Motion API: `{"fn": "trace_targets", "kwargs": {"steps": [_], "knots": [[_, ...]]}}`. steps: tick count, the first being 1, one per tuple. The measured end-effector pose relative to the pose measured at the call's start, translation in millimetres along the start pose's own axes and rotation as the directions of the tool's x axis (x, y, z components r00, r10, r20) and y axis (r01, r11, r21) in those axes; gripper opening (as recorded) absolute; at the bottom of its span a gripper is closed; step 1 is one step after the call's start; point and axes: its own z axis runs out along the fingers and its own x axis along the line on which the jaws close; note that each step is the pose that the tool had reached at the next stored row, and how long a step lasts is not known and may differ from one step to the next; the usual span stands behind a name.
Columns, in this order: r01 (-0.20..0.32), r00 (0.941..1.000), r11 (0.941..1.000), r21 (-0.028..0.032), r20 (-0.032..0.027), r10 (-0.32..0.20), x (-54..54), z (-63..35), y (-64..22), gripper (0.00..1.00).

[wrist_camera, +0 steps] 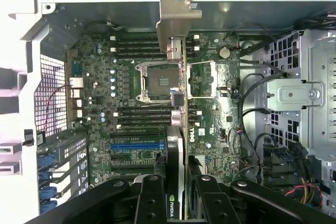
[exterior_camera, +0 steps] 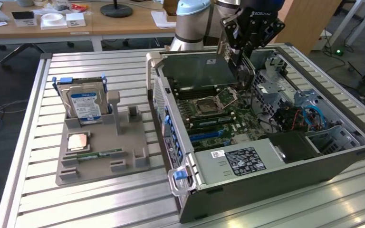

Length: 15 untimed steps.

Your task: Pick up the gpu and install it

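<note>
The tool (wrist_camera: 179, 198) is clamped on the gpu (wrist_camera: 176, 150), which it holds edge-on above the motherboard (wrist_camera: 126, 77) inside the case (exterior_camera: 265, 166). The card's bracket (wrist_camera: 178, 9) end points away from the tool, and the blue slot (wrist_camera: 134, 145) beside it appears crosswise.

Wrist close above motherboard (wrist_camera: 100, 72), exterior oblique

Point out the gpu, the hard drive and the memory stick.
gpu (wrist_camera: 178, 103): wrist view, board's edge.
hard drive (exterior_camera: 84, 103): exterior view, its label.
memory stick (exterior_camera: 97, 153): exterior view, its middle.
</note>
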Motion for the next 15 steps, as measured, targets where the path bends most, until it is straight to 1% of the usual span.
{"fn": "trace_targets", "kwargs": {"steps": [3, 6, 10, 15], "knots": [[0.000, 1.0000, 1.0000, 0.0000, 0.0000, 0.000, -0.2, 0.0, 0.0, 0.27], [0.000, 1.0000, 1.0000, 0.0000, 0.0000, 0.000, -3.0, 0.1, 0.3, 0.27], [0.000, 1.0000, 1.0000, -0.0001, 0.0001, 0.000, -9.1, 0.3, 0.9, 0.27], [0.000, 1.0000, 1.0000, 0.0000, 0.0000, 0.000, -19.5, 0.5, 1.9, 0.27]]}}
